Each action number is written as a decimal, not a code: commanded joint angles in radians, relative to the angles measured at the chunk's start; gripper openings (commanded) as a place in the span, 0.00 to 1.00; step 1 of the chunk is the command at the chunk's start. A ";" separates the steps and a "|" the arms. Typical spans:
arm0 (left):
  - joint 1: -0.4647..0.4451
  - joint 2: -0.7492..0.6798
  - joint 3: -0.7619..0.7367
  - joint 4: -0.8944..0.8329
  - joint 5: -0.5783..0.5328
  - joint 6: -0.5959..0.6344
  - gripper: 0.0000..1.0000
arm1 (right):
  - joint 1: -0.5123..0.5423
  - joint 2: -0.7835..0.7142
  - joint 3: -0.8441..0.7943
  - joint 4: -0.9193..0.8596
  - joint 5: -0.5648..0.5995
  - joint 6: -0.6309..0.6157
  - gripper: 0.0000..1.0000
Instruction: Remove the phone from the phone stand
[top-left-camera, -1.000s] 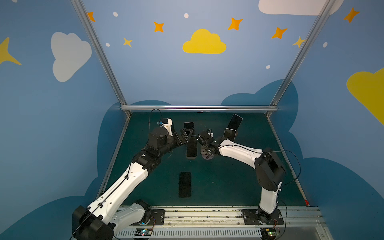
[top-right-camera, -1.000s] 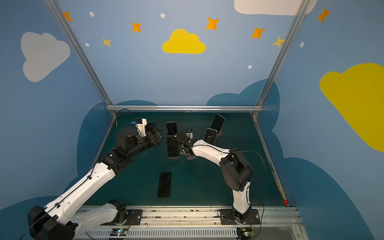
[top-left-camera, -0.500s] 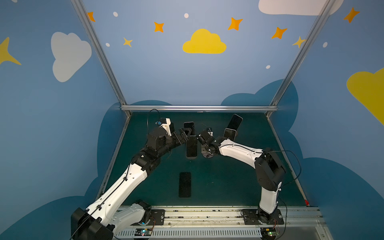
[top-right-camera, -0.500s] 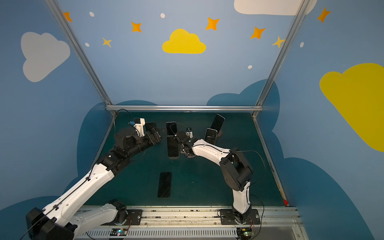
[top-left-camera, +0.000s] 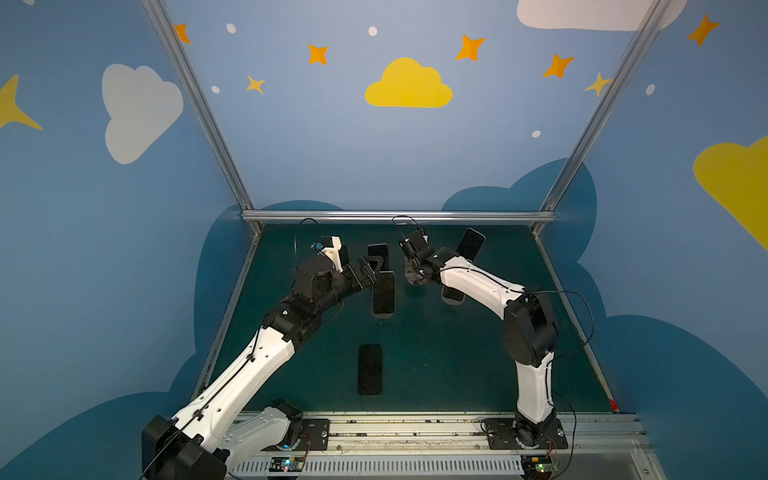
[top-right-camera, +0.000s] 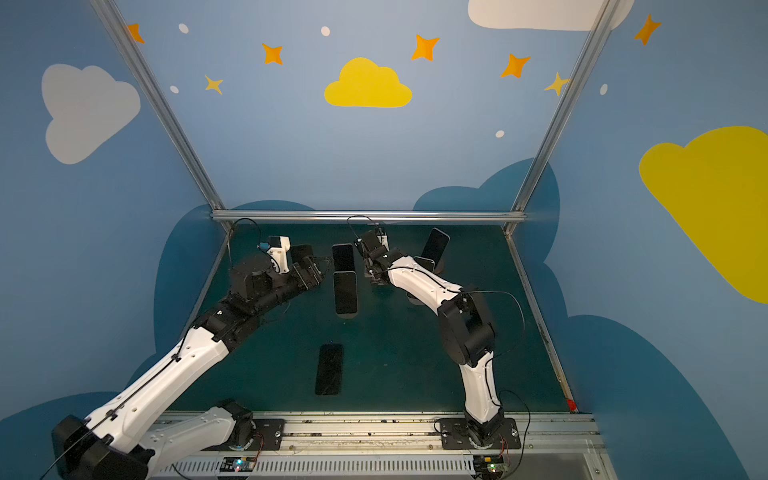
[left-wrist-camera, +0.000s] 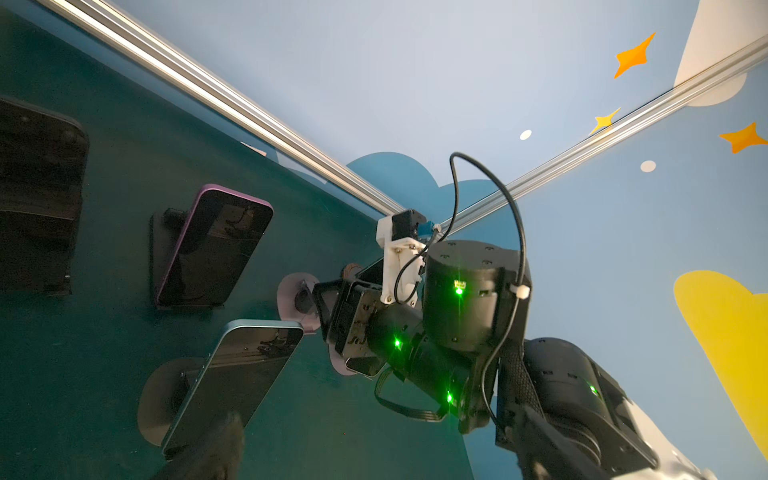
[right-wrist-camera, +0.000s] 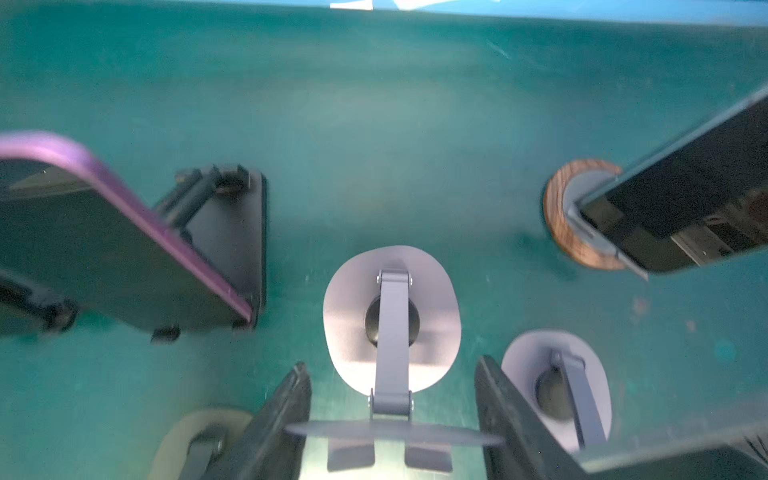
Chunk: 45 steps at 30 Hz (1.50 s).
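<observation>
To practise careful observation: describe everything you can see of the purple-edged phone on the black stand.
The purple-edged phone is a slim slab with rounded corners, a dark glossy screen and a purple rim. It leans back on a black hinged stand with a flat base on the green table. Nothing else is seen touching it.
</observation>
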 joint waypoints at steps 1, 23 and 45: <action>0.004 -0.007 -0.007 0.021 -0.009 0.005 1.00 | -0.025 0.034 0.056 0.020 -0.019 -0.053 0.56; 0.004 0.015 -0.008 0.022 -0.012 0.015 1.00 | -0.098 0.311 0.380 -0.011 -0.115 -0.094 0.56; 0.004 0.023 -0.003 0.021 0.003 0.015 1.00 | -0.109 0.416 0.552 -0.115 -0.124 -0.091 0.72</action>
